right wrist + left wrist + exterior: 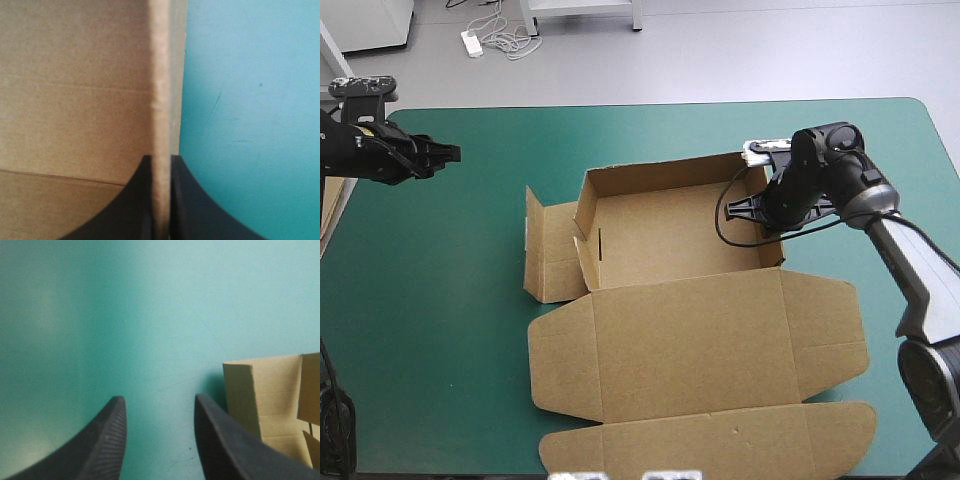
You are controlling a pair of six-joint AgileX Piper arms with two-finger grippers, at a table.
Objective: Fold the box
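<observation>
The brown box (690, 340) lies mid-table as an open tray: back and side walls are raised and the lid lies flat toward the near edge. My right gripper (761, 208) is at the tray's right wall. In the right wrist view the right gripper (161, 157) is shut on that wall's upper edge (161, 90), with the box's inside on one side and the cover on the other. My left gripper (448, 153) hovers over the far left of the table, away from the box. In its own view the left gripper (159, 398) is open over bare cover, the box's left flap (265, 390) beside it.
A side flap (548, 255) stands out from the tray's left corner. The lid's front flap (720, 440) reaches almost to the table's near edge. A pale strip of board (330, 215) shows at the table's left edge. The teal-green cover (430, 320) is bare to the left of the box.
</observation>
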